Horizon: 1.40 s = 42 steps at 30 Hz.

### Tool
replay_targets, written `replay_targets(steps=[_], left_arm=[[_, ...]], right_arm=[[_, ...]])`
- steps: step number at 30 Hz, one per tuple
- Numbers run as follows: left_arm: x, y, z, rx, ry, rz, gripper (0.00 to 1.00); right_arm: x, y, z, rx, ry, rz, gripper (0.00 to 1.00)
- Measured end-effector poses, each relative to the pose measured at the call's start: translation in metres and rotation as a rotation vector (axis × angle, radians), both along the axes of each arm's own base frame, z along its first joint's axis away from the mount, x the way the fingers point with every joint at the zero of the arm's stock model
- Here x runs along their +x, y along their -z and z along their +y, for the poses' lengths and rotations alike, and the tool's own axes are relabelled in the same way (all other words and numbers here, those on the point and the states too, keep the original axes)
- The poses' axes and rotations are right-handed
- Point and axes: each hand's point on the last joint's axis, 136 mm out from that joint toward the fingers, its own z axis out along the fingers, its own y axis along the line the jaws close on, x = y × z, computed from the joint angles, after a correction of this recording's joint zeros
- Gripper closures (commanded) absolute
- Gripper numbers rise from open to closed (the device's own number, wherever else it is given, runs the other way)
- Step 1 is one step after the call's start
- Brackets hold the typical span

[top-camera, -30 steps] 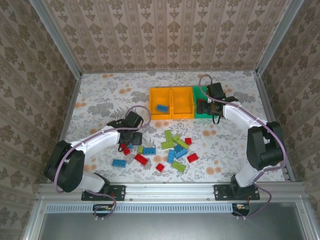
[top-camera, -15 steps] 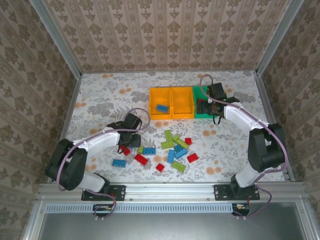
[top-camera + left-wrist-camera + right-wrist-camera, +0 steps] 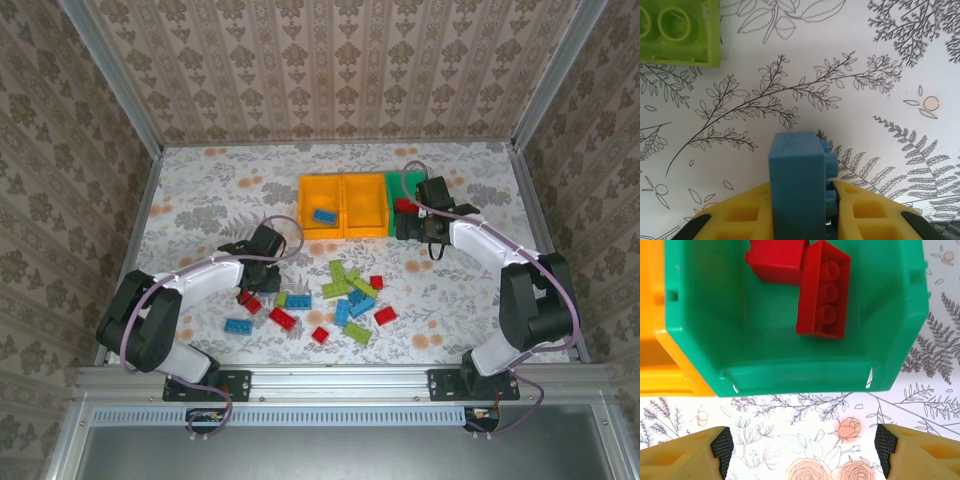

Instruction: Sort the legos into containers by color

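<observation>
a flowered tabletop [image 3: 200, 200] inside papered walls [image 3: 330, 70]. loose legos [image 3: 345, 295] lie scattered near its front. the left gripper [image 3: 802, 205] is clenched on a blue brick [image 3: 792, 165], a lime brick [image 3: 677, 30] nearby. the right gripper [image 3: 802, 450] hangs spread wide, empty, before the green bin [image 3: 705, 315] holding two red bricks [image 3: 822, 295]; the left orange bin [image 3: 305, 205] holds one blue lego [image 3: 322, 216].

Lab test cell, aluminium frame [image 3: 340, 378], wallpapered walls [image 3: 340, 70], floral tabletop [image 3: 220, 190]

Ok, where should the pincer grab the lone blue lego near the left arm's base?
Grip the blue lego across its long sides at mid-length, coming straight down. It lies flat, long axis left-right, clear of the red brick on its right, so both sides look reachable.
</observation>
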Motion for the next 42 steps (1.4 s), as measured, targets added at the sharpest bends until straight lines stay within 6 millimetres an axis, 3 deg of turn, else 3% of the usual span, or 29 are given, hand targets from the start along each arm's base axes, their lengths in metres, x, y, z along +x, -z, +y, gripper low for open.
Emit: replay_targets(steps=[5, 10, 15, 18, 23, 28, 31, 37, 42], left_arm=[[0.028, -0.033, -0.023, -0.07, 0.021, -0.077, 0.8], [0.079, -0.087, -0.067, -0.183, 0.082, -0.203, 0.79], [0.123, -0.114, -0.105, -0.242, 0.145, -0.271, 0.78], [0.143, -0.108, -0.123, -0.256, 0.168, -0.266, 0.77], [0.165, -0.078, -0.144, -0.252, 0.188, -0.214, 0.75], [0.174, -0.056, -0.151, -0.241, 0.185, -0.181, 0.63], [0.176, -0.059, -0.152, -0.247, 0.179, -0.185, 0.49], [0.177, -0.061, -0.154, -0.259, 0.171, -0.199, 0.36], [0.159, -0.068, -0.152, -0.256, 0.19, -0.215, 0.31]], right_arm=[[-0.016, 0.007, 0.008, 0.003, -0.017, 0.019, 0.22], [-0.033, 0.007, 0.033, 0.01, -0.084, 0.014, 0.22], [-0.056, 0.018, 0.042, 0.041, -0.097, 0.036, 0.22], [-0.066, 0.023, 0.043, 0.055, -0.088, 0.052, 0.22], [-0.071, 0.027, 0.046, 0.063, -0.08, 0.061, 0.22], [-0.076, 0.025, 0.048, 0.085, -0.079, 0.059, 0.23], [-0.08, 0.023, 0.053, 0.104, -0.099, 0.057, 0.24], [-0.093, 0.029, 0.065, 0.13, -0.144, 0.09, 0.26], [-0.097, 0.029, 0.074, 0.145, -0.163, 0.099, 0.27]])
